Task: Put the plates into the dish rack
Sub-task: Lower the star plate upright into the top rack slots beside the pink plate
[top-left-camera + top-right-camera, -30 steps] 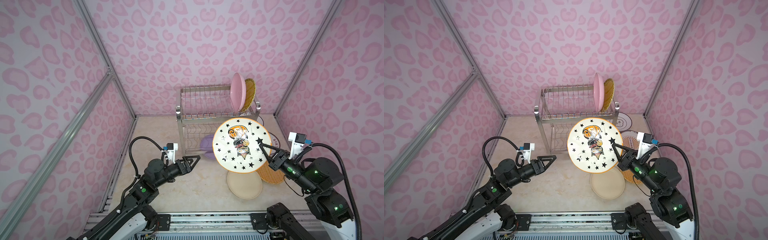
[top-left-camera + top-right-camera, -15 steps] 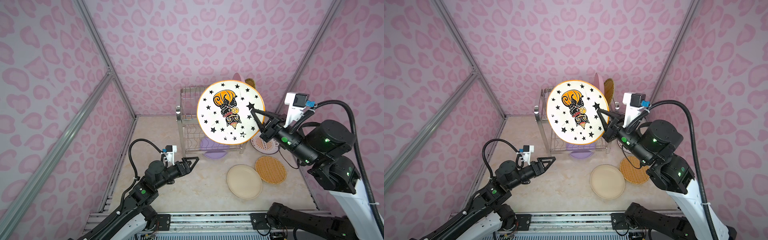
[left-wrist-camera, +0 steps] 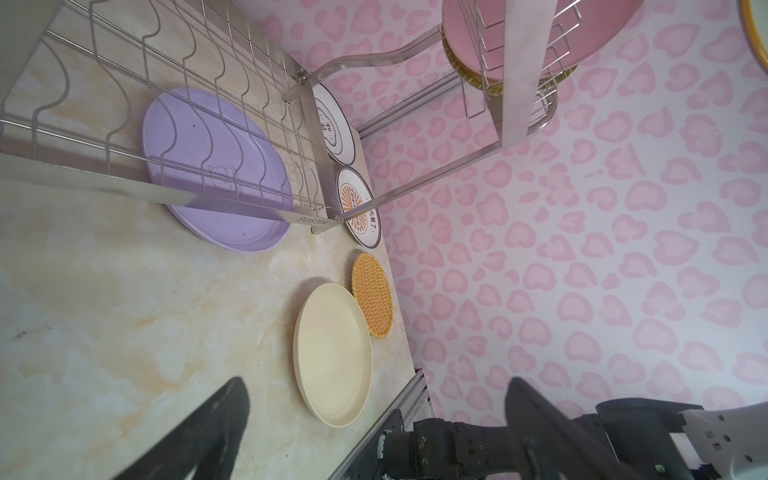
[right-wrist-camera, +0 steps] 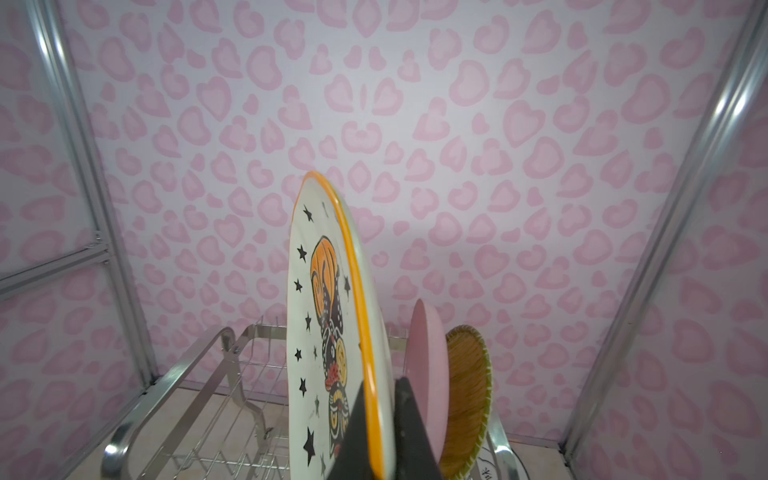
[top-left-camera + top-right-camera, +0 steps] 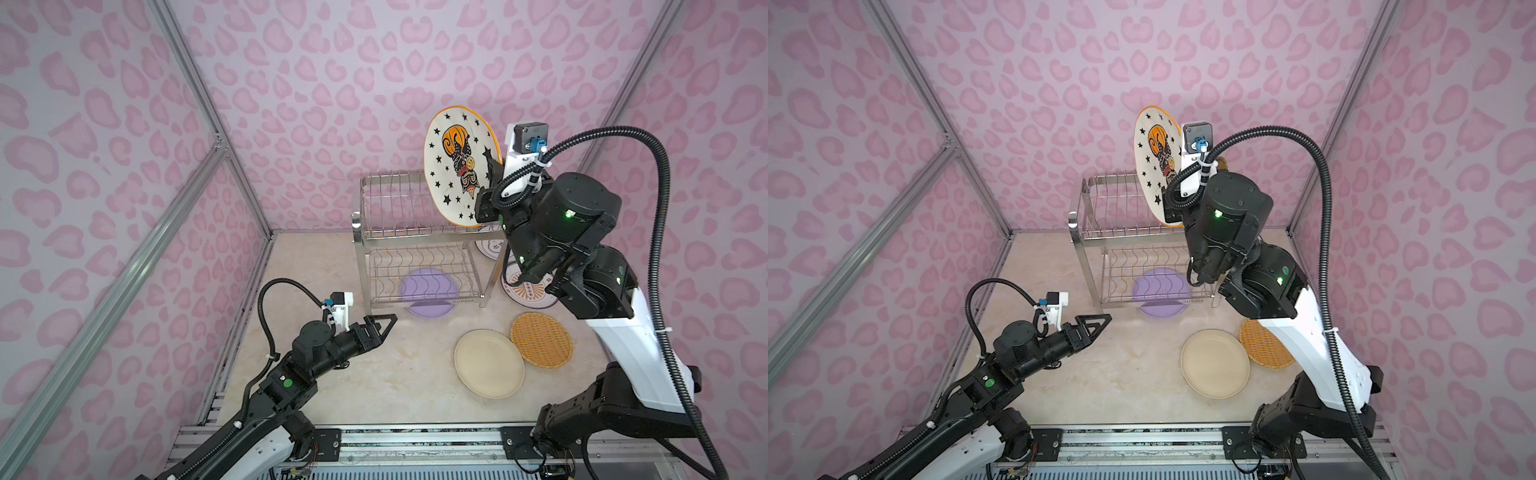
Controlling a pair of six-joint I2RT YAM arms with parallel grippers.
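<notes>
The right end effector (image 4: pixel 380 386) clamps the star plate (image 5: pixel 457 166) by its rim, upright over the dish rack (image 5: pixel 395 195) at its 3 o'clock end. Lower it straight, edge-first, into the slot at 9 o'clock of the pink plate (image 4: pixel 430 365). The left end effector (image 5: pixel 384 326) hangs open and empty.

Stamp "SUS304": lower front rail, shiny stainless-steel wire dish rack (image 5: pixel 461 301). Characters printed on white dark-rimmed round plate (image 3: pixel 358 205): illegible.

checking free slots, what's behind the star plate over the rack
Behind the star plate, a pink plate and a wicker plate stand on edge in the top tier of the dish rack. Their lower edges are covered by the star plate and the right tool, hiding their slots.
</notes>
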